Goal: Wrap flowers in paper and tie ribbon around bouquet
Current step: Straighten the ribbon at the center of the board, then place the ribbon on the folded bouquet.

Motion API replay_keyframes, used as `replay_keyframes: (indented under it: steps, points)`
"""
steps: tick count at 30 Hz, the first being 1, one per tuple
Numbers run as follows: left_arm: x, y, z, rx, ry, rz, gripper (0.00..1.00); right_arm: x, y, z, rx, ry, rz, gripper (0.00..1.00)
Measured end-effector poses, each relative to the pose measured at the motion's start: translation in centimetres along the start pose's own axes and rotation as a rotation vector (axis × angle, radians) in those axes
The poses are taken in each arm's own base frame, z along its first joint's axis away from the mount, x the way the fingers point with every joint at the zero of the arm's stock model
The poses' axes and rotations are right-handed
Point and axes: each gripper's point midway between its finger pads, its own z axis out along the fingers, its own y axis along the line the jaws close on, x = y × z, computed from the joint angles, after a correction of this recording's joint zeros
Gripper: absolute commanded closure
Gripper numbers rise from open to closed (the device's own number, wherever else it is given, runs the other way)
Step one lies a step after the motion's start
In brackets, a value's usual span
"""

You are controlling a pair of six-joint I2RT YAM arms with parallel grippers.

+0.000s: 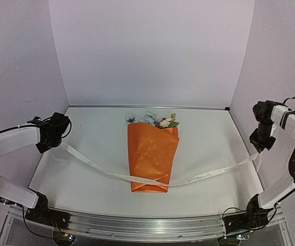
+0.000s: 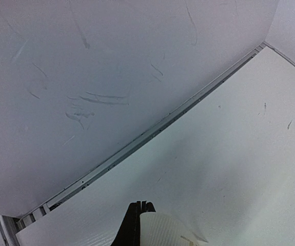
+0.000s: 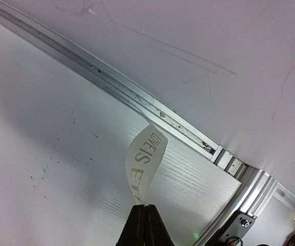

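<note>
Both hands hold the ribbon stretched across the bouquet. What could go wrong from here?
The ribbon crosses the bouquet close to its near end; tightening there may slide it off that end.
Nothing pins the bouquet, so uneven pulling by the left hand or right hand may drag or turn it.
Only a short ribbon tail shows past the right hand's grip; it may slip out.

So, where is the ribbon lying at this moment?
In the top view the ribbon stretches across the table, crossing over the lower end of the orange bouquet, its ends pinched by the left gripper and the right gripper.
</note>
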Motion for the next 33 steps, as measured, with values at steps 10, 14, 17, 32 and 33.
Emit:
replay_keyframes:
  steps: [10, 14, 17, 32, 33]
  points:
    - [-2.7, 2.1, -2.5, 0.123, -0.119, -0.092, 1.00, 0.9, -1.4, -1.8, -0.070, -0.008, -0.015, 1.00]
    - [-1.4, 1.6, -1.4, 0.100, -0.093, -0.040, 1.00, 1.6, -1.7, -1.2, -0.062, 0.024, -0.030, 1.00]
    - [-0.1, 1.0, -0.4, 0.082, -0.055, 0.014, 1.00, 1.9, -1.7, -0.5, -0.053, 0.062, -0.029, 1.00]
    - [4.7, -1.6, 1.1, 0.130, 0.168, 0.040, 0.84, 3.8, -1.0, 1.1, -0.041, 0.200, -0.040, 0.98]
    - [4.8, -1.7, 1.1, 0.133, 0.177, 0.031, 0.84, 3.9, -1.0, 1.1, -0.038, 0.203, -0.041, 1.00]
